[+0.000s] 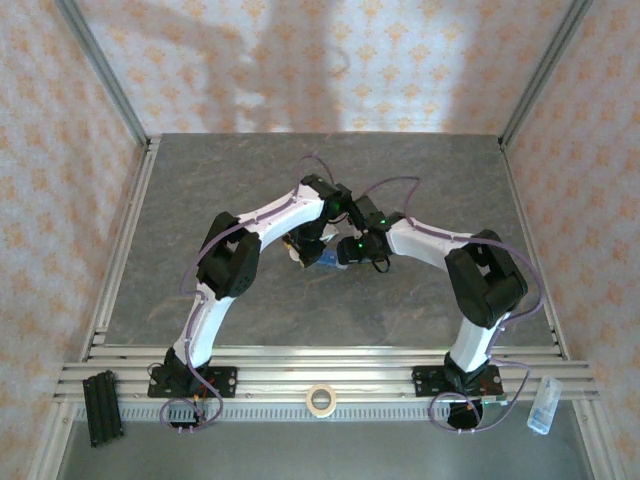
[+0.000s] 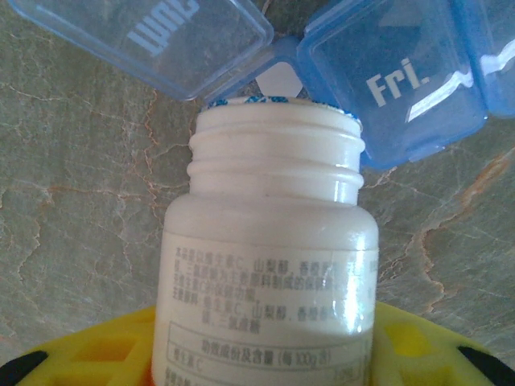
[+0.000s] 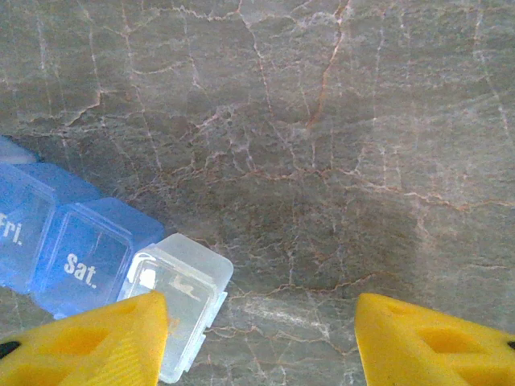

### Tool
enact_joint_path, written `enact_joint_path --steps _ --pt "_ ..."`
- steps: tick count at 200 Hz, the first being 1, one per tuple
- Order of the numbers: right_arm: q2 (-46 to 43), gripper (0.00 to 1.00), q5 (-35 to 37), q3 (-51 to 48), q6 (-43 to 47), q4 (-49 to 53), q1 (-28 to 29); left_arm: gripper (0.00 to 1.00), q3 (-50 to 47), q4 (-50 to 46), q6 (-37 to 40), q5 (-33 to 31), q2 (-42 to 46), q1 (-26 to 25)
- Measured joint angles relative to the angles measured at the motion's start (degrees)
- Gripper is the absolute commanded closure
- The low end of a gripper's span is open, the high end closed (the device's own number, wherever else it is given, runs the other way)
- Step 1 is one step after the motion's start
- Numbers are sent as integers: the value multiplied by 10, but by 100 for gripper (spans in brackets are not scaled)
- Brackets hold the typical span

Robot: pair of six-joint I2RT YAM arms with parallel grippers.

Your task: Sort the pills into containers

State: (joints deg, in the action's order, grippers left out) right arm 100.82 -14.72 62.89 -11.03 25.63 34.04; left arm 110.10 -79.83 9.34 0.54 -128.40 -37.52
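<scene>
**Containers** (image 2: 402, 88): a blue strip of day-labelled compartments with one clear end box, lying near the middle of the tabletop (image 1: 200, 200), one lid raised. The left gripper (image 2: 265, 358) is clamped on an uncapped white bottle (image 2: 273, 233). The bottle's mouth is tipped toward the opened compartment, presumably to pour out its contents. The right gripper (image 3: 261, 338), fingers spread and empty, hovers beside the clear end, probably to steady the strip. The surface is grey veined stone, and the walls (image 1: 350, 60) are papered in an orange pattern.

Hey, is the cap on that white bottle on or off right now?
Off. The white bottle shows a bare threaded neck in the left wrist view, with no cap over its mouth.
</scene>
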Motion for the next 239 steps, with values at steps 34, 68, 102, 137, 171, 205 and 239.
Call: enact_joint_path --steps 34,68,102,137,171,205,239 --pt "-45 38 -16 -17 -21 1 0 100 0 0 0 0 0 0" --pt "-101 38 -17 -32 -45 -6 0 100 1 0 0 -2 0 0" --pt "-106 38 -8 -34 -55 -14 0 100 21 -3 0 -7 0 0" --pt "-105 38 -2 -34 -55 -14 -3 100 47 -7 0 -7 0 -1" --pt "-102 38 0 -34 -54 -14 -12 100 48 -16 0 -7 0 -4" --pt "-102 38 -1 -35 -52 -14 -27 100 41 -21 0 -11 0 -4" --pt "-102 38 -1 -38 -52 -14 -46 100 31 -26 0 -16 0 -6"
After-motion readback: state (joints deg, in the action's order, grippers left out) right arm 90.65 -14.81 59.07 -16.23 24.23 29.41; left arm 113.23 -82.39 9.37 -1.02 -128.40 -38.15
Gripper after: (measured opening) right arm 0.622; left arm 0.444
